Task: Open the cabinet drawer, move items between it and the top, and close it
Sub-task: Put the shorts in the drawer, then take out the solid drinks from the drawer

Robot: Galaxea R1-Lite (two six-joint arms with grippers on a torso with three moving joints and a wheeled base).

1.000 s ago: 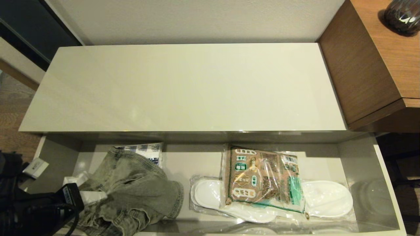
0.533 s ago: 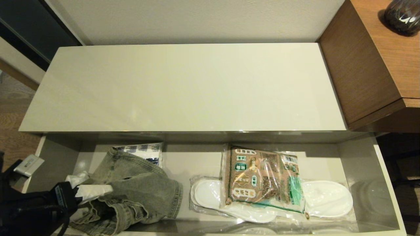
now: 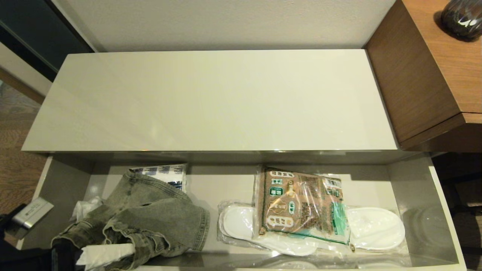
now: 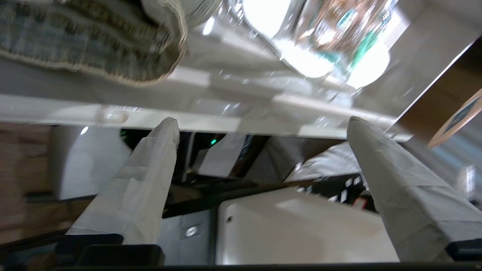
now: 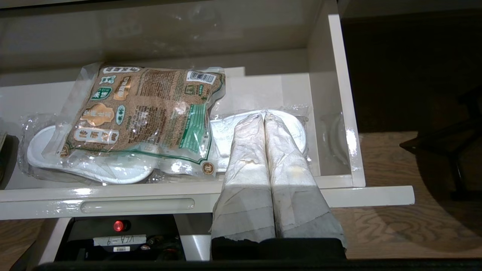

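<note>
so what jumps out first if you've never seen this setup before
The wide drawer stands pulled open under the bare glossy top. Inside, a crumpled grey-green denim garment fills the left end, and a clear bag of brown granules lies across plastic-wrapped white slippers on the right. The left gripper is open at the drawer's front edge, and the right gripper, shut, hovers over the slippers.

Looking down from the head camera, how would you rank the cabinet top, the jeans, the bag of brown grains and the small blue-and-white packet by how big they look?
Largest to smallest:
1. top, by far
2. denim garment
3. bag of brown granules, clearly smaller than the denim
4. blue-and-white packet, partly hidden under the denim
</note>
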